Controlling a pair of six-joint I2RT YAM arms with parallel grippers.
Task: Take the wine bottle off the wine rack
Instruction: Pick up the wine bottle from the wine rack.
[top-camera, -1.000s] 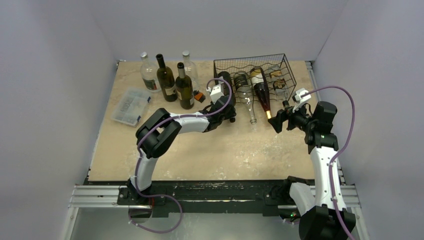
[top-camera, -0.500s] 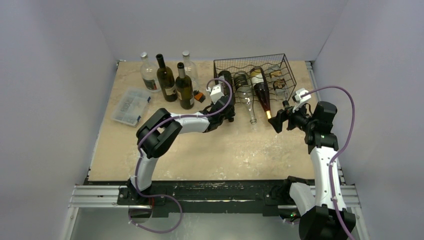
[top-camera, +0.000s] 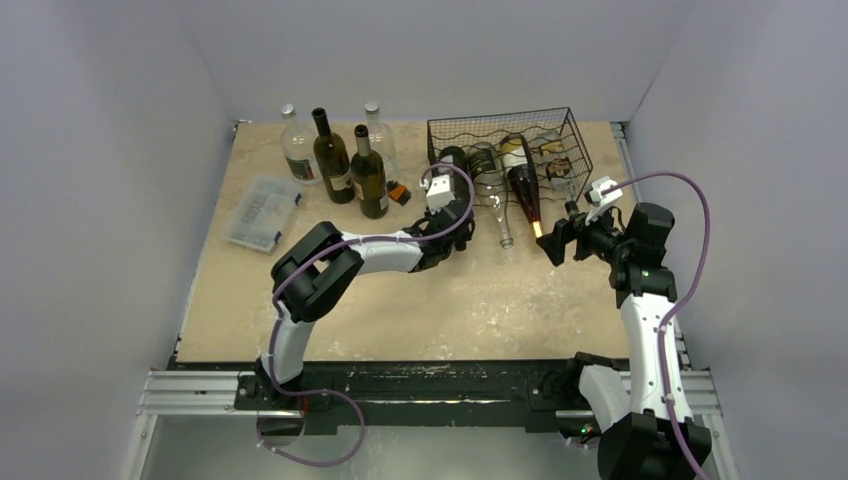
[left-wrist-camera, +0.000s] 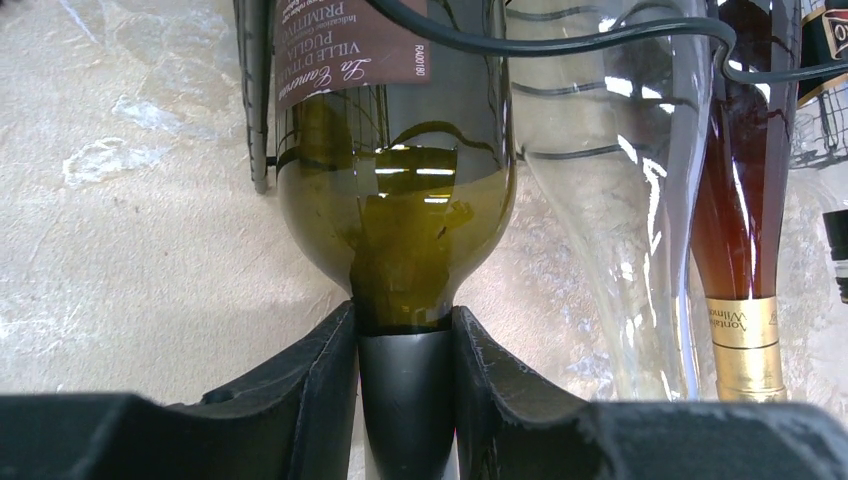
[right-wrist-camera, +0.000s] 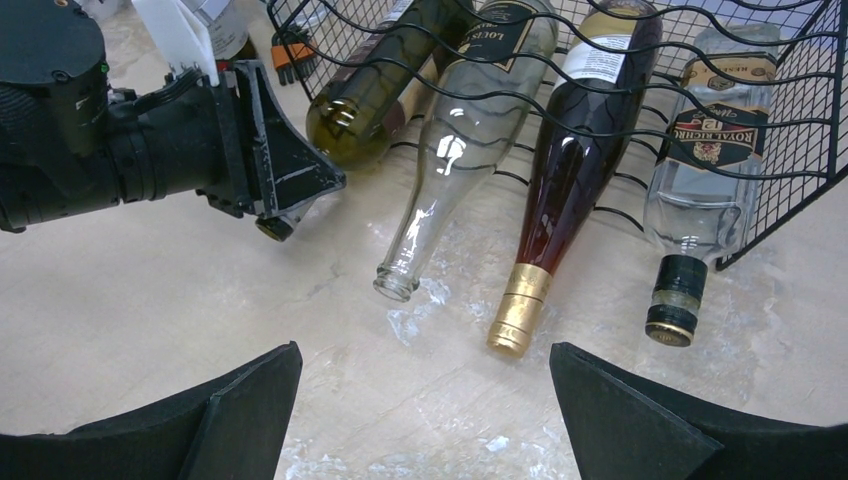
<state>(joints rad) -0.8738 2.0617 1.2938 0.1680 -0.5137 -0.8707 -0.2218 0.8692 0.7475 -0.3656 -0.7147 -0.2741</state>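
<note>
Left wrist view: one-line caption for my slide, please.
Left gripper shut on the neck of the green bottle lying in the rack, beside a clear bottle.

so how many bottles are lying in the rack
4 in the rack, side by side: green bottle at left, neck in the left pincer; clear bottle; gold-capped bottle; black-capped bottle at right. None looks hidden.

we see the left arm (top-camera: 378, 250) and right arm (top-camera: 646, 328) in white shells with black joints, each with a purple cable (top-camera: 707, 235), ending in matte black wedge fingers (right-wrist-camera: 230, 415).
</note>
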